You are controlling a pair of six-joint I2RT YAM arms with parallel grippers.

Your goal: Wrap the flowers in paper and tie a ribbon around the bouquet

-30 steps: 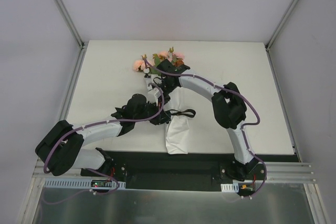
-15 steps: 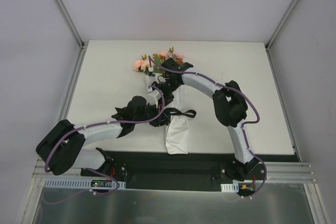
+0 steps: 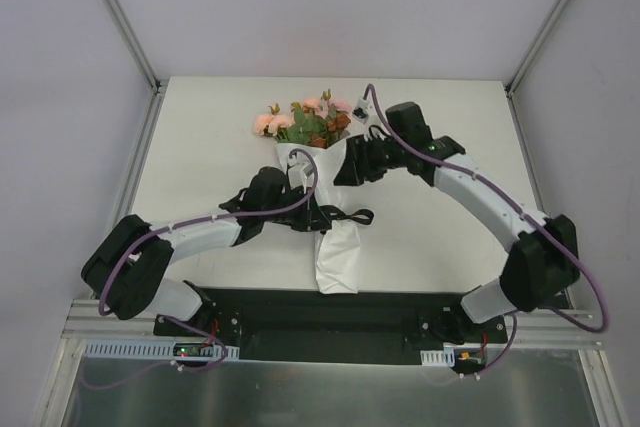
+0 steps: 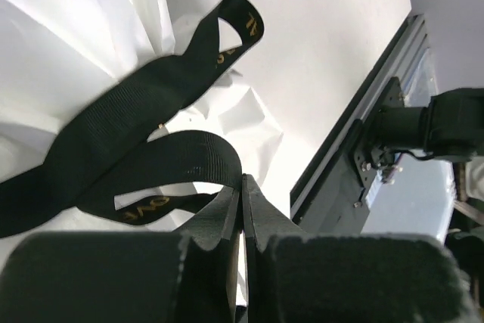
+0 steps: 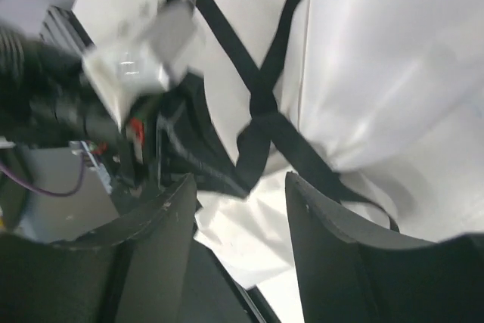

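Observation:
The bouquet lies mid-table: pink, peach and rust flowers (image 3: pixel 305 122) at the far end, the white paper (image 3: pixel 338 252) cone running toward the front edge. The black ribbon (image 3: pixel 348 215) with gold lettering crosses the cone's middle, knotted into an X (image 5: pixel 261 104) with loose loops (image 4: pixel 144 104). My left gripper (image 3: pixel 305 219) sits at the cone's left side. Its jaws (image 4: pixel 243 179) are shut, and a ribbon loop ends pinched at their tips. My right gripper (image 3: pixel 345 169) hovers open just right of the cone's upper part, nothing between its fingers (image 5: pixel 240 183).
The white table (image 3: pixel 450 217) ends at a black strip (image 3: pixel 330 312) by the arm bases. The left arm's wrist and cables (image 5: pixel 136 66) lie close beside the ribbon knot. Frame posts (image 3: pixel 140 57) stand at the back corners.
My right gripper let go and opened, and its arm swung off the bouquet toward the right. The flowers show fully now. My left gripper stayed shut and shifted slightly.

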